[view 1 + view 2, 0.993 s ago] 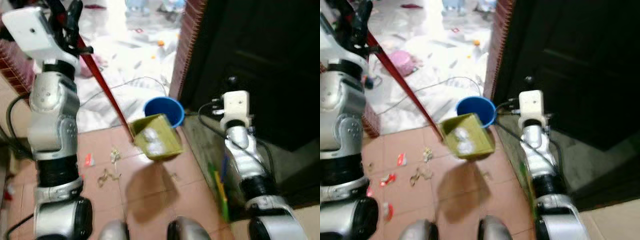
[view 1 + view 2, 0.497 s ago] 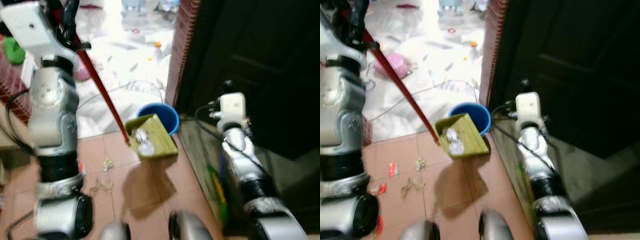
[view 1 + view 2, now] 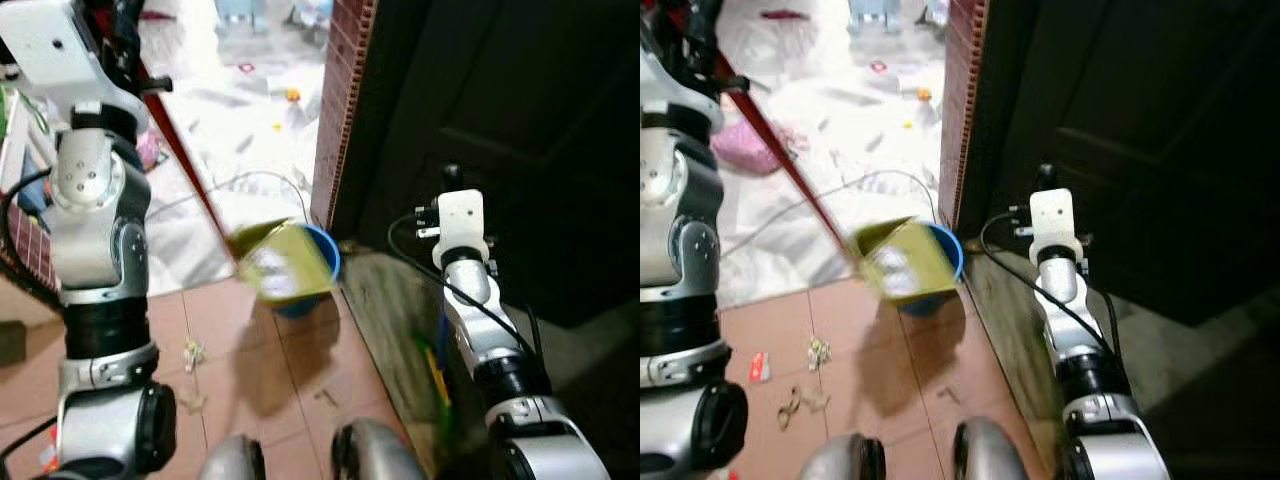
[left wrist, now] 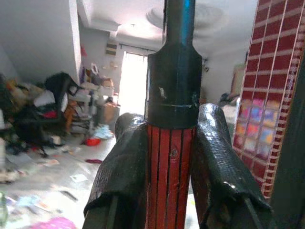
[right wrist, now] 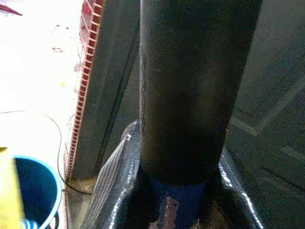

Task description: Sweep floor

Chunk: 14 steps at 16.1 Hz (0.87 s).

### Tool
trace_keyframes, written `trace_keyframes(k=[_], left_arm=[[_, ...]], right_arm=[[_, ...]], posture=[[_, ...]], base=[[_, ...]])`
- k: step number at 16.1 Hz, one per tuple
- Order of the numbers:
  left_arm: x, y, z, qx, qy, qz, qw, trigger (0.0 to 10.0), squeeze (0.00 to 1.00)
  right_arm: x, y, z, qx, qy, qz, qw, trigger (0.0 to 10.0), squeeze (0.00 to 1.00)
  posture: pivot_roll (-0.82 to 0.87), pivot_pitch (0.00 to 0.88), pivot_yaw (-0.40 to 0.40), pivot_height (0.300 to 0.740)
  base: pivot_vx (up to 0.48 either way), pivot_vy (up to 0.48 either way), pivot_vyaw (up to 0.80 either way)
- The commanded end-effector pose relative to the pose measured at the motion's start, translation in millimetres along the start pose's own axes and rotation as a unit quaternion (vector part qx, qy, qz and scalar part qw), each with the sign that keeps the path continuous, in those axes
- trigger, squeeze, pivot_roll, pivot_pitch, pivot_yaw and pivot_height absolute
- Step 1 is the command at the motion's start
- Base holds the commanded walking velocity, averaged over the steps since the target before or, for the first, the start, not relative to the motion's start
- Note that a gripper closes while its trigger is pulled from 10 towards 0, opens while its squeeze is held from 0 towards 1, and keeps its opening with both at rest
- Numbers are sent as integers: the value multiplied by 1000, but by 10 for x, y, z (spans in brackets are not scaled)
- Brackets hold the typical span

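Left gripper (image 4: 169, 191) clamps the red-handled yellow-green dustpan (image 3: 283, 262) over the blue plastic bucket (image 3: 318, 262); right gripper (image 5: 178, 200) grips a dark pole — perhaps a broom; scraps (image 3: 803, 398) litter the terracotta tiles (image 3: 290, 370).

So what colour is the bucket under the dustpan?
Blue; the bucket shows best in the right eye view, partly covered by the yellow-green dustpan.

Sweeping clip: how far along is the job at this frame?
Done: white scraps already sit in the yellow-green dustpan. In hand: the left gripper clamps the red handle, holding the pan over the blue bucket; the right gripper clamps a dark pole. Left: emptying the pan, and litter remains on the floor tiles.
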<state>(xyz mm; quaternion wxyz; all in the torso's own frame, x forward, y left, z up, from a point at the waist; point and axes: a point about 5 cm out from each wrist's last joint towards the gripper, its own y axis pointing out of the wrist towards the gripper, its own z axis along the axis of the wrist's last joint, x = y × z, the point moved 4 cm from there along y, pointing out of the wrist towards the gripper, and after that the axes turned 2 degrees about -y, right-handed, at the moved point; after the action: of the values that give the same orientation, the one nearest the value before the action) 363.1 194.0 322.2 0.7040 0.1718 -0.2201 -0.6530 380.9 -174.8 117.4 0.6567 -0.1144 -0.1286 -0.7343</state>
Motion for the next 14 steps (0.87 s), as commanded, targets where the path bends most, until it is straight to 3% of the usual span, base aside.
trace_keyframes(k=[1,5,9,11,14], left_arm=[[115,31,219,51,-5,-16,999,10000,0],[126,30,230,64,47,-25,997,10000,0],[291,-27,178,77,98,-68,990,10000,0],[322,-46,161,79,94,-73,990,10000,0],[592,-140,111,88,91,-131,983,10000,0]], right_arm=[[124,19,37,10,-14,-16,1000,10000,0],[118,15,27,9,-16,-13,1000,10000,0],[122,17,17,8,-17,-11,1000,10000,0],[124,22,16,8,-18,-11,1000,10000,0],[127,36,43,11,-17,-10,1000,10000,0]], posture=[[-17,108,-49,740],[-19,105,-51,740],[-19,101,-55,740],[-19,100,-56,740],[-13,102,-65,740]], base=[[431,0,0],[392,0,0],[0,0,0],[0,0,0],[0,0,0]])
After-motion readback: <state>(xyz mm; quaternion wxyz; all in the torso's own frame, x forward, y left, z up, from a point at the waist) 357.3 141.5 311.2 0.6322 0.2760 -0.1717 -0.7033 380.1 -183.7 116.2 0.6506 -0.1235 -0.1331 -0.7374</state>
